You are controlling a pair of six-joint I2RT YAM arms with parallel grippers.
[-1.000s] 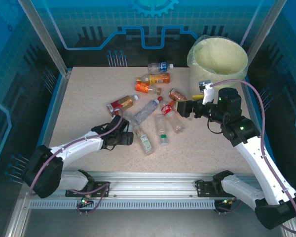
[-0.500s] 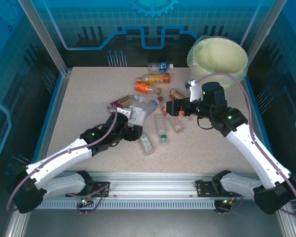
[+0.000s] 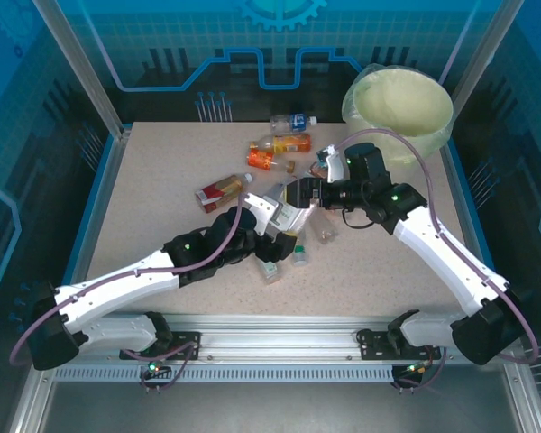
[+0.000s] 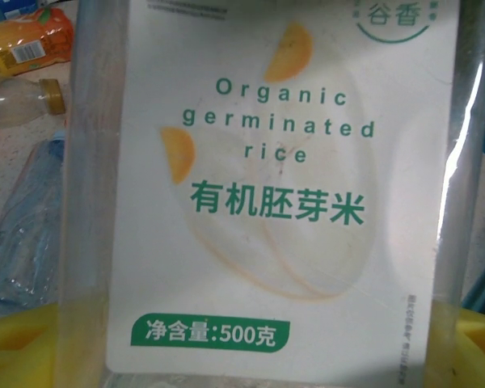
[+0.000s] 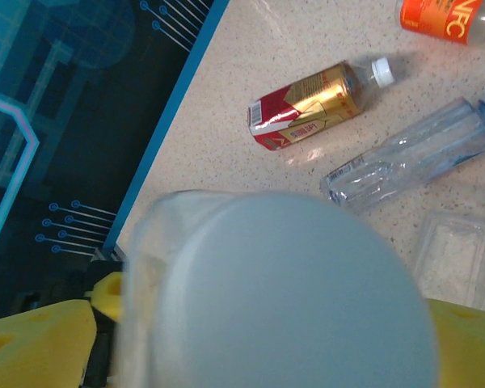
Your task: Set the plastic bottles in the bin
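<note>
My left gripper point(image 3: 272, 215) point(image 4: 250, 356) is shut on a clear square jar point(image 3: 285, 202) point(image 4: 275, 186) with a white "Organic germinated rice" label, held above the table's middle. My right gripper point(image 3: 305, 192) point(image 5: 267, 339) sits at the jar's pale lid point(image 5: 299, 299), with yellow fingers on both sides; whether they clamp it is unclear. Plastic bottles lie below: a red-gold one point(image 3: 224, 190) point(image 5: 311, 101), orange ones point(image 3: 284, 143) point(image 3: 263, 160), a blue-labelled one point(image 3: 293, 121), a clear one point(image 5: 412, 158) and green-labelled ones point(image 3: 269, 268). The cream bin point(image 3: 399, 104) stands at the far right.
A clear bottle with a red label point(image 3: 323, 225) lies under the right forearm. A small clear plastic tub point(image 5: 461, 250) rests on the table beside the clear bottle. Blue enclosure walls rise along the table's left edge point(image 5: 178, 105), and the bin's bag bulges over its rim.
My left arm lifted the rice jar and carried it right, towards the middle. My right arm swung left from near the bin until its fingers reached the jar's lid.
</note>
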